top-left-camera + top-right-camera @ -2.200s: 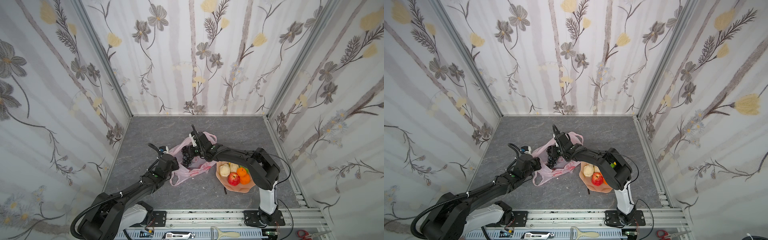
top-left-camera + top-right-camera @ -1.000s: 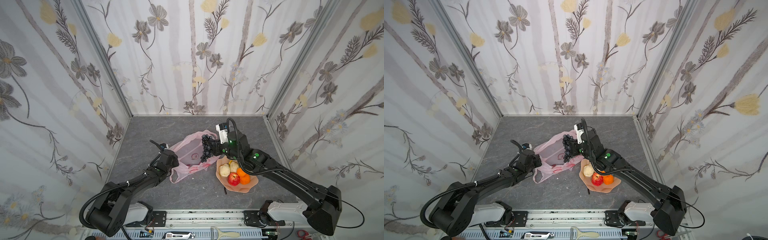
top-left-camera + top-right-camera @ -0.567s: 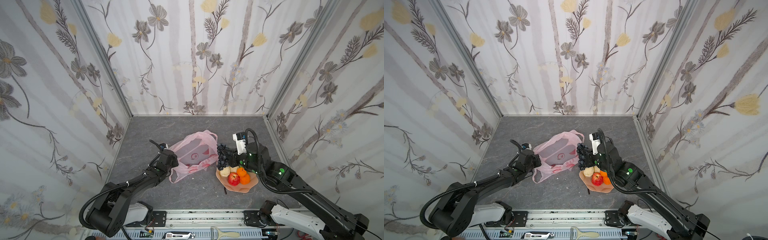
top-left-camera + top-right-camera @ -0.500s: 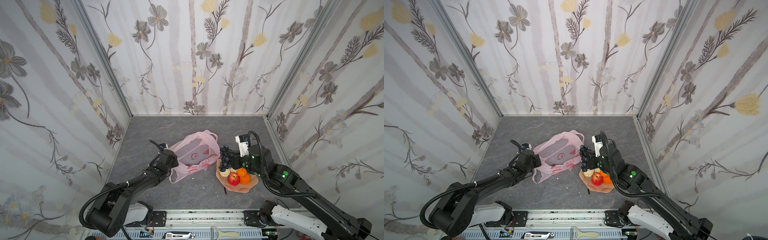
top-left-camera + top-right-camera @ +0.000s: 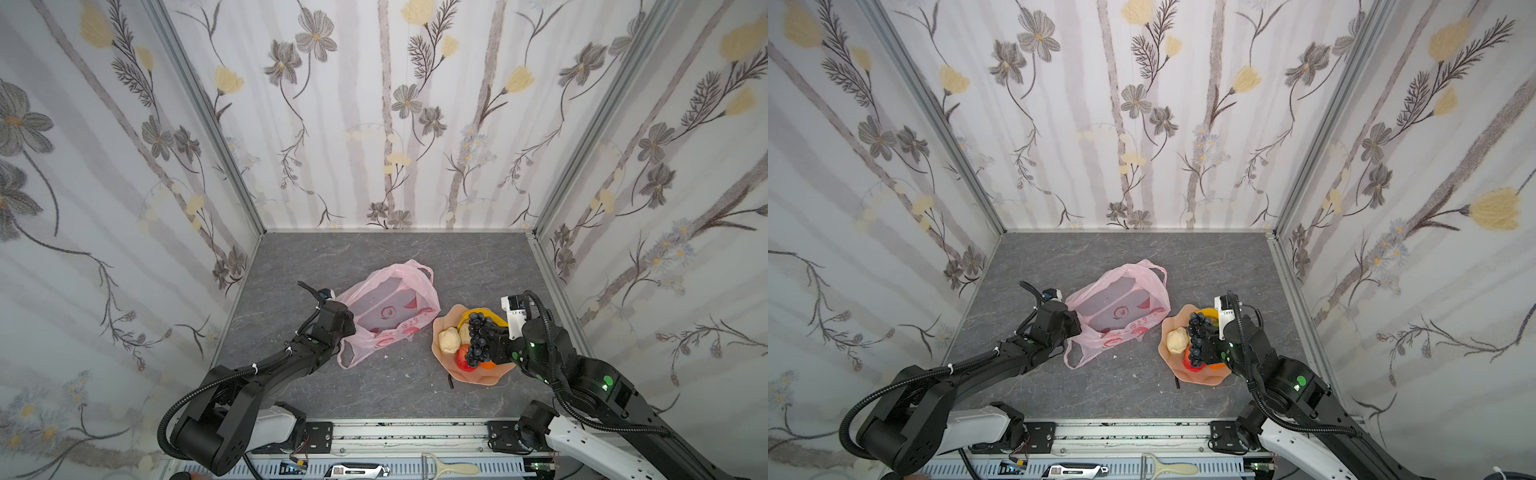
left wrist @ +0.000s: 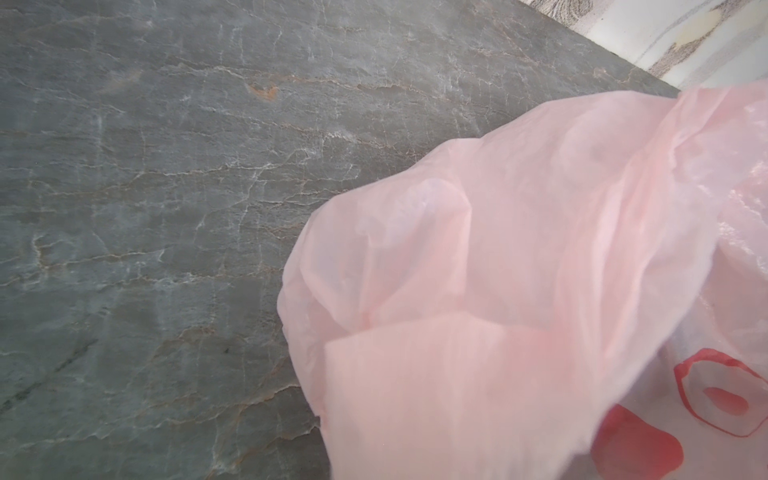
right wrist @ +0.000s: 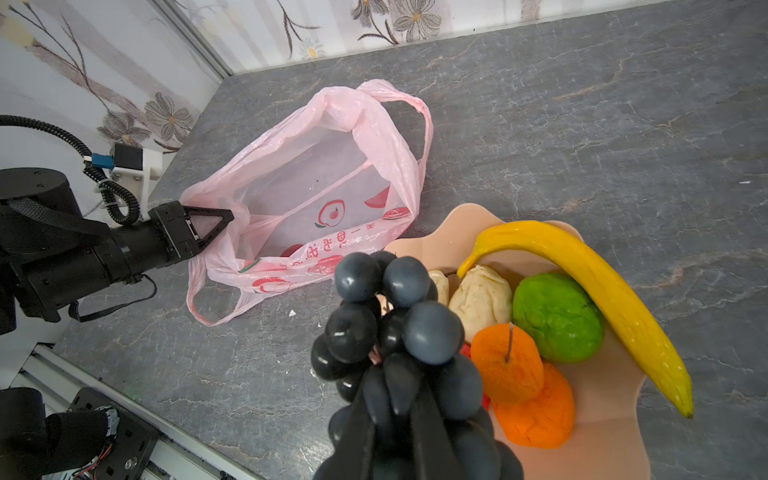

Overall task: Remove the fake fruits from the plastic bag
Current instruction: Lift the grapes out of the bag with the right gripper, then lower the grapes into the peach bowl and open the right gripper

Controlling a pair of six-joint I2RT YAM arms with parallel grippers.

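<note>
My right gripper (image 7: 401, 399) pinches the grape bunch (image 7: 374, 316) just above the fake fruits (image 7: 557, 316) heaped in the dish (image 7: 602, 449), my left gripper (image 7: 218, 222) pressed shut on the rim of the plastic bag (image 7: 332, 174); dropped from here, the grapes could tumble off that pile.

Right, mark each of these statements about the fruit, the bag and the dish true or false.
1. The right jaws hold the grape bunch over the peach dish. True.
2. The banana lies inside the plastic bag. False: it lies in the dish.
3. The left jaws are shut on the bag's edge. True.
4. The bumpy green fruit is gripped by the left jaws. False: it lies in the dish, beside the banana.
5. The dish holds two oranges. True.
</note>
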